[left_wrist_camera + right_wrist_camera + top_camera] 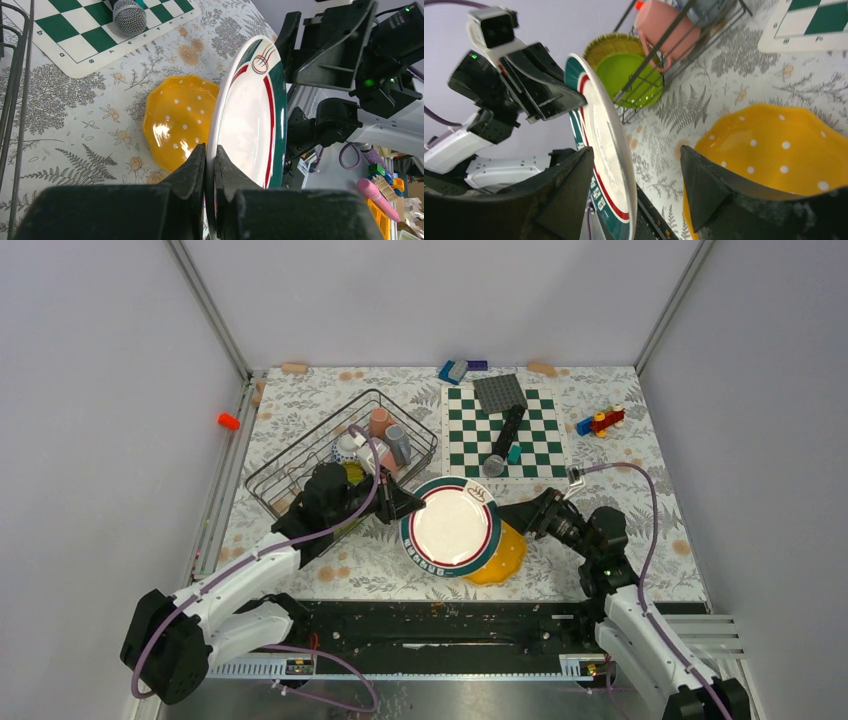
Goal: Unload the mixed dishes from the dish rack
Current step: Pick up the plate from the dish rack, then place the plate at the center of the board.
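Just right of the dish rack [290,455], the green-red rimmed plate [452,525] is pinched at its rim by the left end effector [405,505] and held tilted over the yellow dotted plate [505,558]. With so thin a hold, it could be dropped onto that. The right end effector [512,512] is spread open at the right rim, and room is squeezed by the chessboard [540,440] close behind.

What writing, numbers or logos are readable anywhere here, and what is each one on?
"8" (probably): on the white border of the chessboard, in the left wrist view; the letter beside it is too small to read.
White lettering on the green rim of the plate: too blurred to read.
Nothing else shows any text.
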Available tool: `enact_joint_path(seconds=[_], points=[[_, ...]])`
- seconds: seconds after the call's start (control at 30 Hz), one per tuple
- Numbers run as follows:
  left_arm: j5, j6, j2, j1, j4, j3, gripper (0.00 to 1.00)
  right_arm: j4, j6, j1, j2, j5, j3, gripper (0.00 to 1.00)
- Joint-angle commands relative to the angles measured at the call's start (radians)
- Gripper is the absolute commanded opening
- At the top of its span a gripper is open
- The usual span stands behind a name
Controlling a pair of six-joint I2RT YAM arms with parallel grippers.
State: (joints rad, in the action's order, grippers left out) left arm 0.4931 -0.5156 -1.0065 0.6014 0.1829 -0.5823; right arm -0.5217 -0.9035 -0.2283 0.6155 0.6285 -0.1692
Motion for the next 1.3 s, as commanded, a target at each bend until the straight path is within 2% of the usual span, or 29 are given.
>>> enact_joint_path(seconds=[0.0, 0.07, 0.17, 0.33, 0.37, 0.5, 0.53, 0.57, 0.67, 0.83, 0.9, 0.97, 1.1, 1.27], points=[[0.023, -0.016, -0.007, 0.012, 0.132, -0.011, 0.00, -0.075, 0.013, -0.042, 0.090, 0.064, -0.040, 0.66], [0.024, -0.019, -0.014, 0.015, 0.143, -0.011, 0.00, -0.121, 0.003, -0.061, 0.132, 0.083, -0.042, 0.57], [0.027, -0.017, -0.026, 0.017, 0.147, -0.014, 0.00, -0.159, -0.001, -0.083, 0.176, 0.098, -0.048, 0.39], [-0.034, -0.012, -0.051, 0.017, 0.105, -0.040, 0.02, -0.178, 0.007, -0.094, 0.189, 0.083, -0.044, 0.00], [-0.048, 0.000, -0.058, 0.017, 0.074, -0.058, 0.15, -0.165, 0.013, -0.094, 0.181, 0.073, -0.045, 0.00], [-0.074, 0.042, -0.057, 0.018, 0.014, -0.096, 0.81, -0.040, 0.055, -0.094, 0.122, 0.013, -0.059, 0.00], [-0.078, 0.048, -0.049, 0.018, 0.016, -0.096, 0.94, 0.004, 0.074, -0.094, 0.097, -0.009, -0.064, 0.00], [-0.084, 0.053, -0.040, 0.018, 0.016, -0.096, 0.98, 0.057, 0.090, -0.094, 0.077, -0.035, -0.072, 0.00], [-0.181, 0.069, 0.003, 0.018, -0.038, -0.107, 0.99, 0.237, 0.130, -0.094, 0.017, -0.146, -0.102, 0.00], [-0.549, 0.044, 0.094, 0.018, -0.111, -0.073, 0.99, 0.466, 0.144, -0.094, -0.032, -0.294, -0.135, 0.00], [-0.637, 0.042, 0.126, 0.018, -0.121, -0.062, 0.99, 0.512, 0.141, -0.094, -0.030, -0.324, -0.145, 0.00], [-0.636, 0.052, 0.153, 0.018, -0.111, -0.052, 0.99, 0.572, 0.139, -0.094, -0.021, -0.325, -0.153, 0.00], [-0.578, 0.086, 0.182, 0.018, -0.090, -0.033, 0.99, 0.587, 0.125, -0.094, -0.020, -0.305, -0.132, 0.00], [-0.573, 0.094, 0.183, 0.018, -0.102, -0.008, 0.99, 0.623, 0.131, -0.094, -0.023, -0.327, -0.106, 0.00]])
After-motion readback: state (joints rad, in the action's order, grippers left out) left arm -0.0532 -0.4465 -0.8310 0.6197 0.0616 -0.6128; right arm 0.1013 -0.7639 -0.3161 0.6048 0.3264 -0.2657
